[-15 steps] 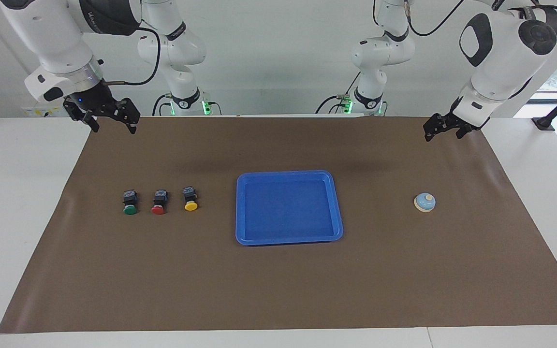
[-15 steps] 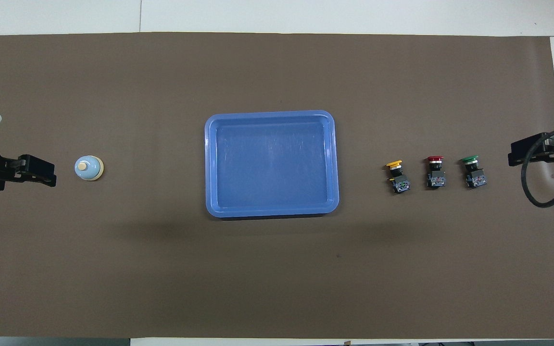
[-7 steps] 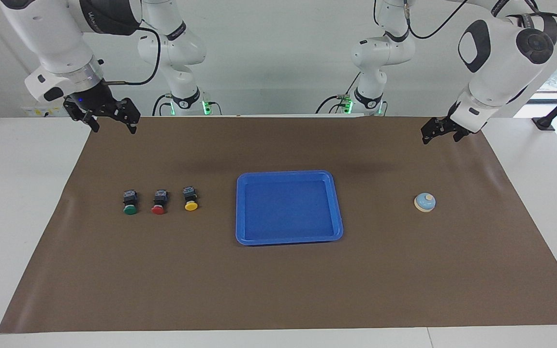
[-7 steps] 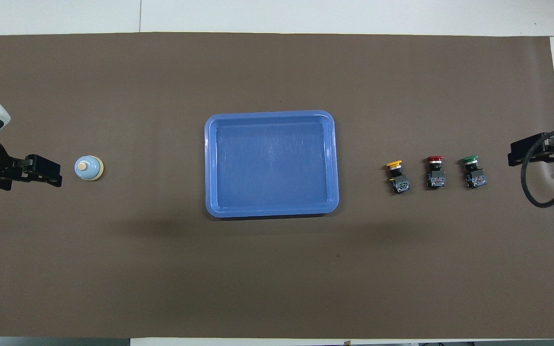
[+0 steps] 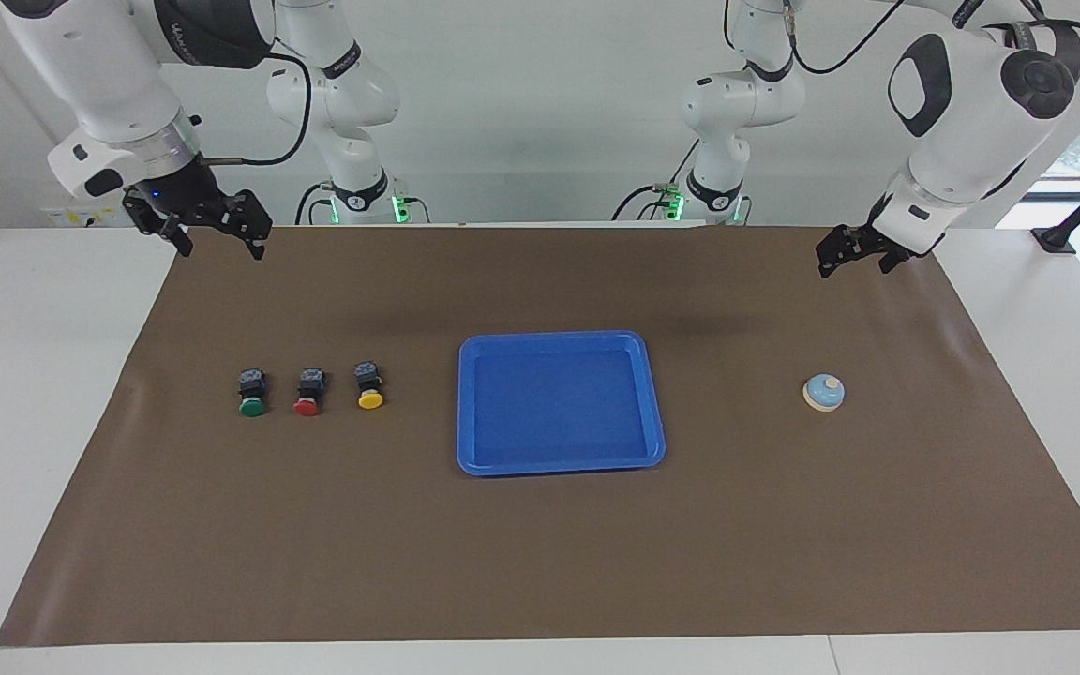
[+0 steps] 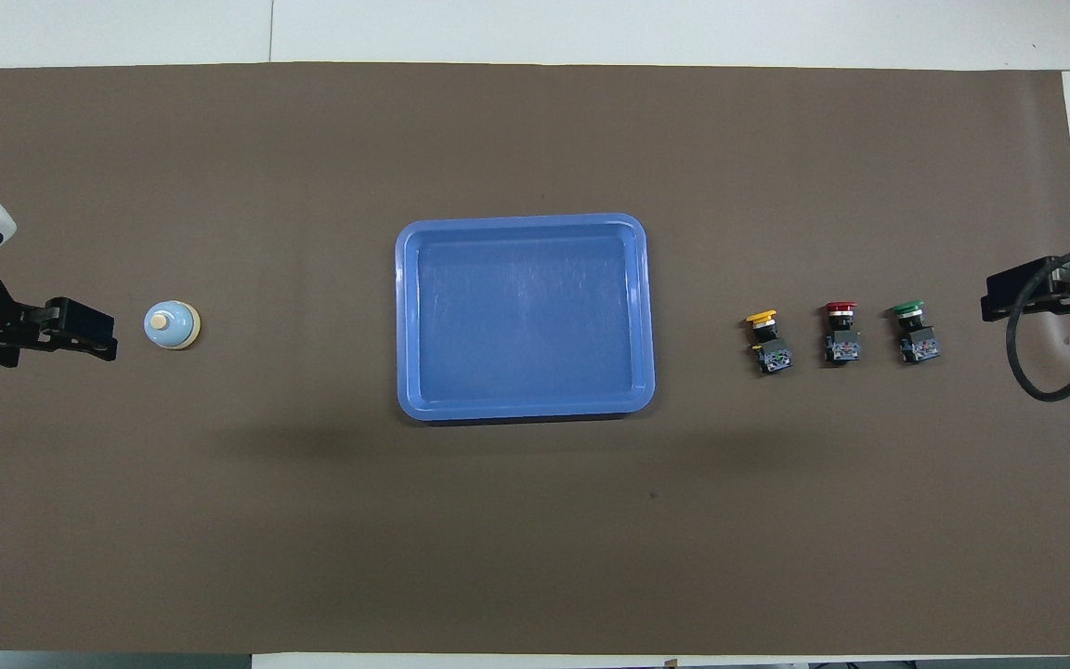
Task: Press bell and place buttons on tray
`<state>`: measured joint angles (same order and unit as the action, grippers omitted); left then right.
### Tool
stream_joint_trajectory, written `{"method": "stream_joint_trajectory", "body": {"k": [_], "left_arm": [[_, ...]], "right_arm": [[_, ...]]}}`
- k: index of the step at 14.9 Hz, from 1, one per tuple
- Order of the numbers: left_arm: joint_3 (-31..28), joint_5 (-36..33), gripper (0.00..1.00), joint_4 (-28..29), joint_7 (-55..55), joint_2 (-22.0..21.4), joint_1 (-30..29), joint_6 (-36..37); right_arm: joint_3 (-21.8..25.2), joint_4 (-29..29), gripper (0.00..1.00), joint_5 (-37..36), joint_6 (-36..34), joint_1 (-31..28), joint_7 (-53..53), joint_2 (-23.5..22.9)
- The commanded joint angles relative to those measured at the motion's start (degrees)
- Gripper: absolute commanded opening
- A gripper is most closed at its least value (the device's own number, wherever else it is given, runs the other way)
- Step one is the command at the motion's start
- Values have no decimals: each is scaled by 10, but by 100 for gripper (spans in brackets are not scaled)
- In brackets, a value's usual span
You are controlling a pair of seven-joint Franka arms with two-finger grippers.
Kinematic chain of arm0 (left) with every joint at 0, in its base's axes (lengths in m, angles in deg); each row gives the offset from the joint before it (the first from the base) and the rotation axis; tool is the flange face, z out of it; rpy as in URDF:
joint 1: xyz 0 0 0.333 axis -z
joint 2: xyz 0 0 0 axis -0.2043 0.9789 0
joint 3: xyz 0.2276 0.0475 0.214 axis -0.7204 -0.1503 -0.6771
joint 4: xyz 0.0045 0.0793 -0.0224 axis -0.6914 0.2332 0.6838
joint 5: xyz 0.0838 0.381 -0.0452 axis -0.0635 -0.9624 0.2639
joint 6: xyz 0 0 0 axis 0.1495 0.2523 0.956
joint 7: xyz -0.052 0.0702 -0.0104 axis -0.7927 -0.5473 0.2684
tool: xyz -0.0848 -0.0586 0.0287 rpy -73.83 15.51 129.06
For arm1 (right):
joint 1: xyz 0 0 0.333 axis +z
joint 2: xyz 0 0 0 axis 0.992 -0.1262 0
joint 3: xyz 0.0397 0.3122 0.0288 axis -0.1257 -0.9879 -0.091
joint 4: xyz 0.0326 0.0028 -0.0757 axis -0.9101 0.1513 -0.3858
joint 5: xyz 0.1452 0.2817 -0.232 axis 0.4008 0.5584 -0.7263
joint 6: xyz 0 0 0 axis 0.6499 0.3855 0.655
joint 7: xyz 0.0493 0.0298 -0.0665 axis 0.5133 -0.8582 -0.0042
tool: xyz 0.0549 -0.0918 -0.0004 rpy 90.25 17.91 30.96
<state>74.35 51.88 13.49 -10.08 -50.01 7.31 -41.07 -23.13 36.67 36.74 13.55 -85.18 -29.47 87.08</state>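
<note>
A brown mat [image 5: 540, 562] covers the table [image 5: 34, 422], and all task items rest on it. The tray [image 5: 561, 463] lies flat at the middle of the mat, with nothing in it. The bell [image 5: 823, 392] stands upright toward the left arm's end of the table, well apart from the tray. The three buttons lie in a row toward the right arm's end: the yellow button [image 5: 369, 385] is nearest the tray, the red button [image 5: 308, 391] is beside it, and the green button [image 5: 252, 392] is at the outer end of the row. Each button lies on its side, cap pointing away from the robots, and none touches another or the tray. The left gripper [image 5: 838, 253] hangs in the air over the mat at the left arm's end, about midway between front and back; it holds nothing, and its fingers are parted. In the overhead view the left gripper [image 6: 80, 330] appears just beside the bell [image 6: 171, 325], but the facing view shows it raised and clear of it. The right gripper [image 5: 219, 234] hangs over the mat at the right arm's end, about midway between front and back, fingers spread apart and empty, clear of the buttons.
</note>
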Motion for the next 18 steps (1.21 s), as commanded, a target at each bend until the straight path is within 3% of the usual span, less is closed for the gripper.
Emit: {"method": "stream_joint_trajectory", "body": {"k": [1, 7, 13, 16, 18], "left_arm": [[-5, -2, 100, -3, -2, -7, 3, 8], [-5, -1, 100, -9, -2, -15, 3, -36], [-4, 1, 100, -8, -1, -16, 5, -33], [-5, 1, 100, -8, -1, -16, 3, -35], [-4, 1, 100, -8, -1, -16, 3, -35]], "right_arm": [[-5, 4, 100, 1, -8, -6, -11, 7], [-5, 4, 100, 1, -8, -6, -11, 7], [-5, 4, 100, 1, -8, -7, -13, 7], [-4, 3, 100, 1, -44, -12, -15, 11], [-3, 51, 100, 1, 5, -34, -50, 26]]}}
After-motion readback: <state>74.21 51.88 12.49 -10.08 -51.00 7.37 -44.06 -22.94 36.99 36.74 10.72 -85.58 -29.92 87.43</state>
